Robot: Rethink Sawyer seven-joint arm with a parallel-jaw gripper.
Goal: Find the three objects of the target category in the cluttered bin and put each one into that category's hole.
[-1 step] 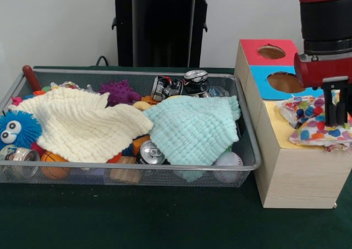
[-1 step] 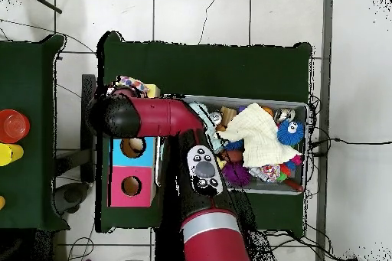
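I am pinching the spotted cloth [image 1: 322, 129] in my claw [image 1: 336, 121] over the wooden box [image 1: 286, 175].

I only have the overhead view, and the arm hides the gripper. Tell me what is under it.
Observer: The gripper hangs over a white polka-dot cloth lying on the yellow end of the wooden box.
Operator: Now tell me what the arm hides in the bin.
Observer: A mint-green knitted cloth is spread over the end of the wire-mesh bin nearest the box.
Operator: Report any cans near it.
Observer: A silver drink can peeks out from under that cloth's edge.
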